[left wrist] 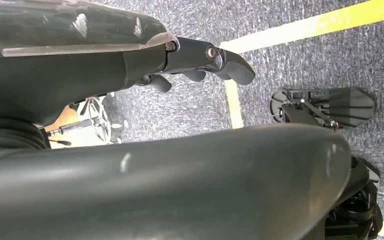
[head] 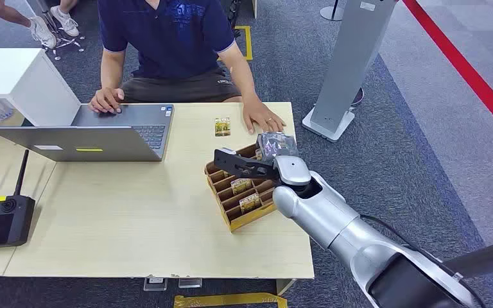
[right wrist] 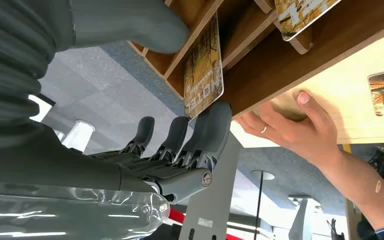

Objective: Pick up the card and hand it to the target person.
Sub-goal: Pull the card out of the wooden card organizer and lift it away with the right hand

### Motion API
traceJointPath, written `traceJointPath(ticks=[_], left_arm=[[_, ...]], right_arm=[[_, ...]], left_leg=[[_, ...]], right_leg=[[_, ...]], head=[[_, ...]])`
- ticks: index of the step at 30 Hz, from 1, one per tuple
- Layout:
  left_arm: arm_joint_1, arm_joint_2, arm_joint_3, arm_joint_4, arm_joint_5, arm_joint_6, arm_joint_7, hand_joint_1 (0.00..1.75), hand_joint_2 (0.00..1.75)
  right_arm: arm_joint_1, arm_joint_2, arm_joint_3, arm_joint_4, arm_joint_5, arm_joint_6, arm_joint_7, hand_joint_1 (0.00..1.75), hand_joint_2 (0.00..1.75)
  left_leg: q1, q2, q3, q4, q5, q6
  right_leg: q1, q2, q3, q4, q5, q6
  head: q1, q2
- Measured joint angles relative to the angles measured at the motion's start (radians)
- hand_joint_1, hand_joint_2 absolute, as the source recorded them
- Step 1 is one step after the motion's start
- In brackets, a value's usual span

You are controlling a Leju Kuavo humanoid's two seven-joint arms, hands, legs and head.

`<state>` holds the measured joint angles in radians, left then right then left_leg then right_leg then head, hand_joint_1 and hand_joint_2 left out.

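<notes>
a: starting from the left, what's on the table (head: 135,218)?

b: a black remote controller with two antennas at the left edge, then an open laptop (head: 96,131) with a person's hand (head: 106,99) on its keyboard. past that, one card (head: 222,126) lies flat on the bare wood near the far edge, just beside the person's other hand (head: 263,119).

a: and the robot's right hand (head: 247,163)?

b: the silver arm comes in from the lower right, and the hand reaches flat over the far end of the slotted wooden card holder (head: 241,192), fingers stretched toward the left. the right wrist view shows more: the dark fingers (right wrist: 210,130) sit against the lower edge of a card (right wrist: 205,75) standing in a slot, the thumb (right wrist: 130,22) on the other side of the rack. i can't tell whether that card is actually pinched.

a: left hand (left wrist: 200,60)?

b: its wrist view has it hanging over grey carpet with yellow tape, fingers loosely curled, holding nothing.

a: room to move?

b: the holder sits close to the table's right edge; open tabletop lies to its left.
</notes>
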<state>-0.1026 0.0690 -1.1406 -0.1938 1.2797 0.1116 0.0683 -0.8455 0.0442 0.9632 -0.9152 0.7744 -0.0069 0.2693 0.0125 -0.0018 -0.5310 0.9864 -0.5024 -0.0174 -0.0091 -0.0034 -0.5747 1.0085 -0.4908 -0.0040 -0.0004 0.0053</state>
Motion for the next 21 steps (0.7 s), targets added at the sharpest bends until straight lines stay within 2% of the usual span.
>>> traceJointPath(ticks=[9, 21], left_arm=[[0.0, 0.0, 0.0, 0.0, -0.001, -0.005, -0.004, 0.0, 0.0], [0.001, 0.0, -0.01, 0.0, -0.014, -0.016, -0.01, 0.0, 0.0]], right_arm=[[0.006, -0.008, -0.001, 0.0, 0.0, 0.002, 0.007, 0.76, 1.75], [0.037, -0.048, -0.015, -0.041, 0.021, 0.005, 0.048, 0.82, 1.75]], left_leg=[[0.0, 0.0, 0.0, 0.0, 0.0, 0.0], [0.0, 0.0, 0.001, 0.0, 0.0, 0.0]], right_leg=[[0.0, 0.0, 0.0, 0.0, 0.0, 0.0], [0.0, 0.0, 0.0, 0.0, 0.0, 0.0]], head=[[0.0, 0.0], [0.0, 0.0]])
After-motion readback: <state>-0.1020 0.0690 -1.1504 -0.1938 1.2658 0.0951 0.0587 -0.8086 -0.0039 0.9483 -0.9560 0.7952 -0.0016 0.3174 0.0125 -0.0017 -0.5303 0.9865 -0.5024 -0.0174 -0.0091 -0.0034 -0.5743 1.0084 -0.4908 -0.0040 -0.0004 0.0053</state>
